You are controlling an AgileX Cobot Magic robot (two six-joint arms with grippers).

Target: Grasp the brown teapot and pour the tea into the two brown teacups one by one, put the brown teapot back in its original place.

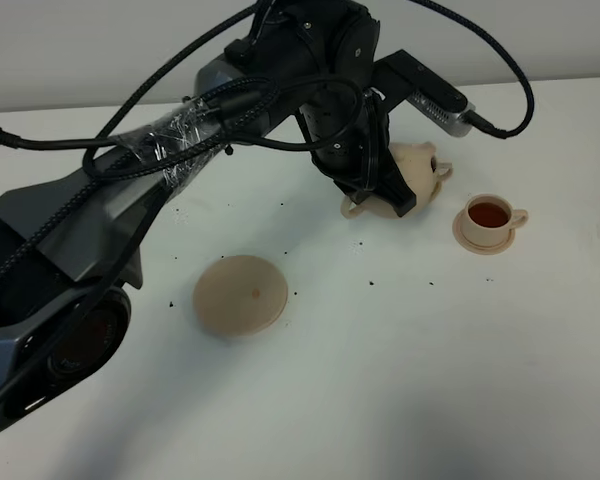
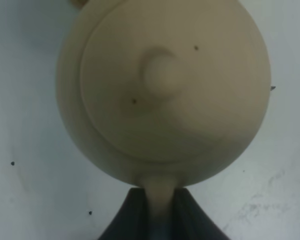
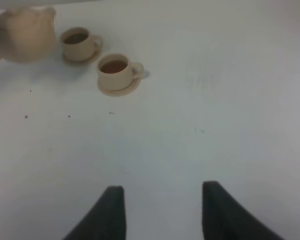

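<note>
The pale tan teapot (image 1: 417, 166) is at the back right of the table, next to the two teacups. My left gripper (image 1: 382, 190) is shut on its loop handle (image 2: 160, 196). The left wrist view looks straight down on the lid and knob (image 2: 160, 75). One teacup (image 1: 488, 216) holds dark tea on its saucer, right of the teapot. The other teacup (image 3: 79, 42) also holds tea; in the high view it is hidden behind the teapot. The wide flat saucer (image 1: 240, 293) lies bare, left of centre. My right gripper (image 3: 162, 210) is open and empty, high over the table.
Small dark tea-leaf specks (image 1: 371, 282) are scattered on the white table (image 1: 400, 380). My left arm and its cables (image 1: 180, 140) stretch across the left and middle of the high view. The right arm is out of the high view.
</note>
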